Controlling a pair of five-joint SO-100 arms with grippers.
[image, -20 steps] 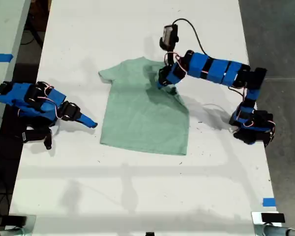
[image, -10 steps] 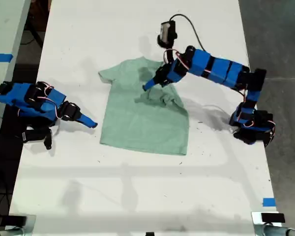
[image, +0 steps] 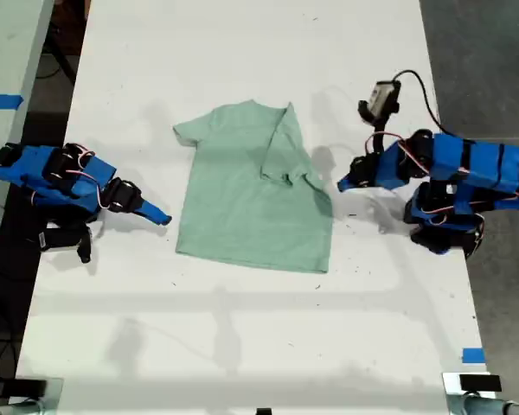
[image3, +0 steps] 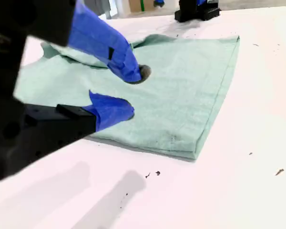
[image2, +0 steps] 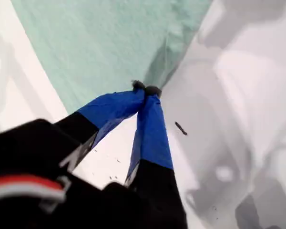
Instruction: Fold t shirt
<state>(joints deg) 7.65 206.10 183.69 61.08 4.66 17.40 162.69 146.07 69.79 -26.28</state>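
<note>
The pale mint-green t shirt (image: pixel 242 207) lies flat mid-table, its sleeve on the exterior view's right folded inward over the body (image: pixel 281 147). My first gripper (image: pixel 342 183) hovers just off the shirt's edge on the exterior view's right. In the first wrist view its blue fingers meet at the tips (image2: pixel 145 89), holding nothing, with the t shirt (image2: pixel 109 38) beyond them. My second gripper (image: pixel 160 216) rests near the shirt's edge on the exterior view's left. Its jaws stand apart (image3: pixel 126 90), empty, facing the t shirt (image3: pixel 181 86).
The white table (image: pixel 242 346) extends well past the shirt on all sides. A blue tape mark (image: pixel 472 354) sits near the table's edge at the exterior view's lower right. A second table with blue tape (image: pixel 0 101) stands at the exterior view's left.
My first gripper carried the sleeve inward over the shirt, let it go and drew back toward the exterior view's right. The sleeve now lies folded. The second arm has not moved.
</note>
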